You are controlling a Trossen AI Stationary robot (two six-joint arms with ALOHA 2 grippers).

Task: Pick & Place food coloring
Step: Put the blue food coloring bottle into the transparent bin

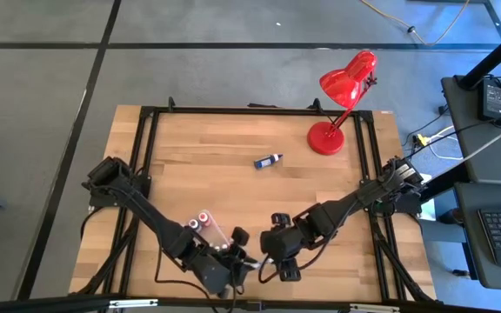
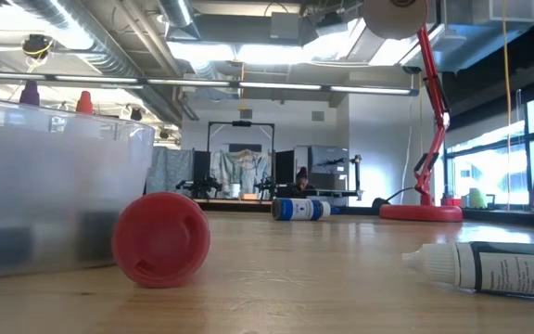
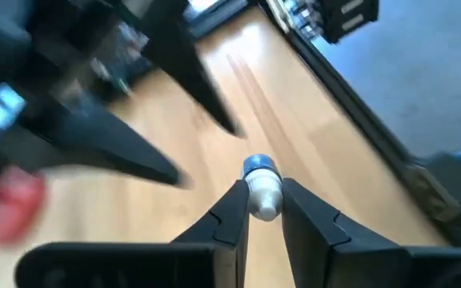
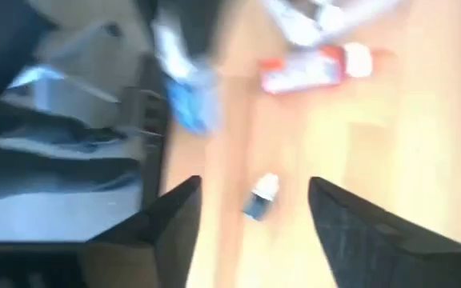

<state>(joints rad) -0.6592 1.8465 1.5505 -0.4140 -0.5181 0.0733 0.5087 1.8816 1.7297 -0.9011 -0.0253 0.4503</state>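
Note:
My left gripper is near the table's near edge, shut on a small food coloring bottle with a blue body and a white tip. My right gripper hangs open just right of it, above a dark bottle with a white cap that lies on its side on the wood. A red bottle lies on its side by the clear tray. Another blue bottle lies at mid-table. Neither gripper shows in the low view. My left gripper pinches the blue-bodied bottle between its two fingertips, which sit on either side of the white tip. The blue body sticks out past the fingers. The bottle is lifted clear of the table.
A red desk lamp stands at the far right corner. The clear tray holds upright red-capped bottles beside the left arm. A dark bottle with a white cap lies near the near edge. The two grippers are close together.

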